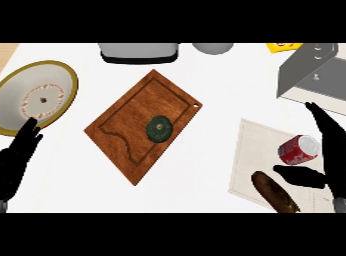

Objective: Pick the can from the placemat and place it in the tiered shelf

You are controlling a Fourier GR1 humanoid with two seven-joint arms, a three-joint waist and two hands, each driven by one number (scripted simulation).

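Observation:
A red can stands upright on the pale placemat at the right. My right hand is right beside it, fingers straight and pointing up along the can's right side, thumb stretched out just below the can. The grey tiered shelf stands at the upper right, behind the placemat. My left hand rests open at the lower left edge, fingers up, overlapping the plate's rim.
A brown elongated item lies on the placemat's lower part under my thumb. A wooden board with a dark green disc fills the middle. A gold-rimmed plate is left; a grey appliance, a grey bowl and a yellow pack line the back.

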